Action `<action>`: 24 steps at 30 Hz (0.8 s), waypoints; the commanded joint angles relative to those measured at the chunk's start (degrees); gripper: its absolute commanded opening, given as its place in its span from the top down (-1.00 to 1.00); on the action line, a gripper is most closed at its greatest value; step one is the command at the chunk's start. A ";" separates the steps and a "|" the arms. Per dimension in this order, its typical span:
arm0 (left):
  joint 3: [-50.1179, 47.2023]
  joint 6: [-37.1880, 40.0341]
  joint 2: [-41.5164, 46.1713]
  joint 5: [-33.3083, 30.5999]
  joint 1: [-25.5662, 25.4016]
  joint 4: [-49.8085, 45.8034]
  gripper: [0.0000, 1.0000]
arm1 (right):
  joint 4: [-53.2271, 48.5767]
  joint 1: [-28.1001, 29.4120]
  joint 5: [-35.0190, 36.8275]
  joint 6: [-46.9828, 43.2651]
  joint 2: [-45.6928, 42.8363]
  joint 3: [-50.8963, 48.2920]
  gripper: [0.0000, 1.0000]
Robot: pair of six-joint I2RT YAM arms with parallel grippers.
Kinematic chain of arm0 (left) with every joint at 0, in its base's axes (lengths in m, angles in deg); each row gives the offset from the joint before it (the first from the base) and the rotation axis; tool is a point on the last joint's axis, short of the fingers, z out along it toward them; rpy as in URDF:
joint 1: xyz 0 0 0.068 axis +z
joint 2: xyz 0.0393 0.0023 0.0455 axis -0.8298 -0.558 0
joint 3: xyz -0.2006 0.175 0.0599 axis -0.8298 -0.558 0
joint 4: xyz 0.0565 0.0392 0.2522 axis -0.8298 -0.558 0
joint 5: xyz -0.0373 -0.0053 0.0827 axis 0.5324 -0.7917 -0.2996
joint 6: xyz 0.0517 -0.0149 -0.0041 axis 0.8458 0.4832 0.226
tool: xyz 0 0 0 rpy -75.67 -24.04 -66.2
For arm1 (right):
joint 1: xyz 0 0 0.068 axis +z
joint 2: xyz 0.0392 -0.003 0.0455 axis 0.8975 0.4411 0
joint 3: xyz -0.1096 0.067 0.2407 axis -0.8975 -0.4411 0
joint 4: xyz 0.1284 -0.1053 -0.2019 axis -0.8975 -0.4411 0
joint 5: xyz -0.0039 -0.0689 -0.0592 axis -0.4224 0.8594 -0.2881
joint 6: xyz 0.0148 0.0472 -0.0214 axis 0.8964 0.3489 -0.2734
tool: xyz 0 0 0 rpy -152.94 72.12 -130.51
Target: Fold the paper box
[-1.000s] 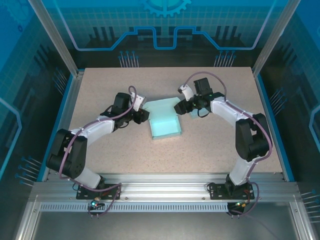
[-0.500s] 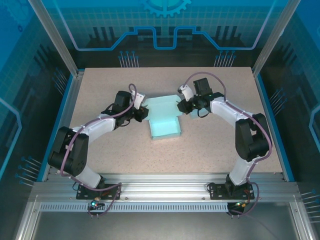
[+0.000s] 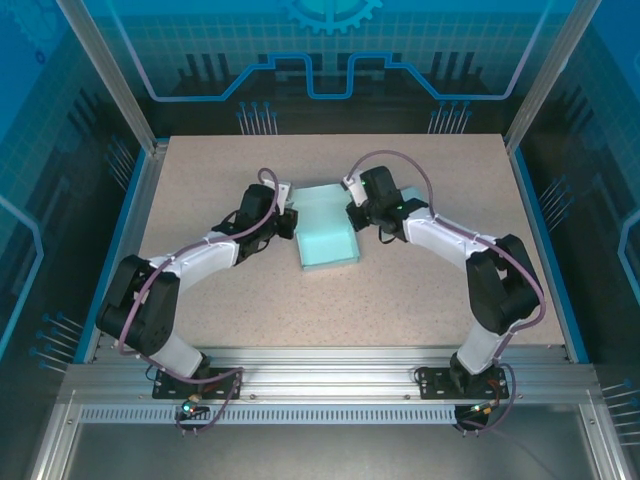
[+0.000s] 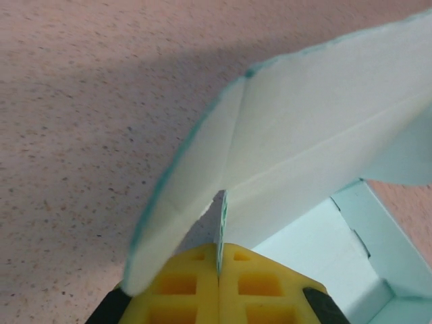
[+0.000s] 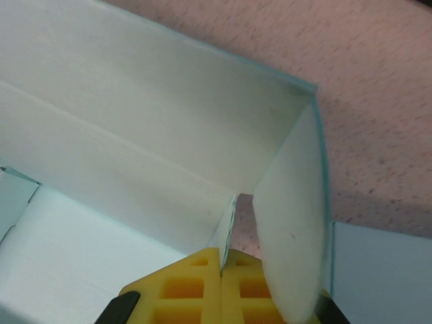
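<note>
Paper box (image 3: 327, 236): pale mint and partly formed, lying mid-table, slightly toward the far side, between the two arms.
Table (image 3: 420, 300): speckled beige, carrying the box.
Left claw (image 3: 289, 222): at the box's far left corner. In the left wrist view (image 4: 219, 266) its yellow pads (image 4: 179, 290) are pressed together, clamped on a thin paper edge of the box.
Left flap (image 4: 182, 196): bends away from the raised far panel at a crease and runs down beside the left pad.
Right claw (image 3: 353, 214): at the box's far right corner. In the right wrist view (image 5: 221, 270) its pads are together, clamped on a paper edge of the box.
Right flap (image 5: 293, 223): folded round from the far panel, curving in front of the right pad.
Far panel (image 5: 135, 101): lifted off the table, with one lengthwise crease.
Box floor (image 4: 304, 250): flat on the table, near side of the panel.
</note>
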 commanded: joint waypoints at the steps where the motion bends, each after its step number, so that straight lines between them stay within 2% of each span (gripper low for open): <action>1: 1.19 -5.60 2.08 -3.54 -1.96 9.41 0.88 | 7.29 3.89 4.72 1.25 -1.45 -0.97 1.00; 11: 2.67 -15.12 -4.29 -10.43 -4.90 14.36 0.79 | 14.37 5.90 7.28 8.24 4.25 0.48 1.00; 16: 2.88 -16.80 -6.00 -14.17 -7.02 17.34 0.79 | 19.94 7.20 9.68 10.49 4.65 -1.65 1.00; 24: 2.57 -22.22 -7.23 -15.37 -8.93 17.90 0.75 | 25.37 9.02 12.20 11.12 4.23 -5.76 1.00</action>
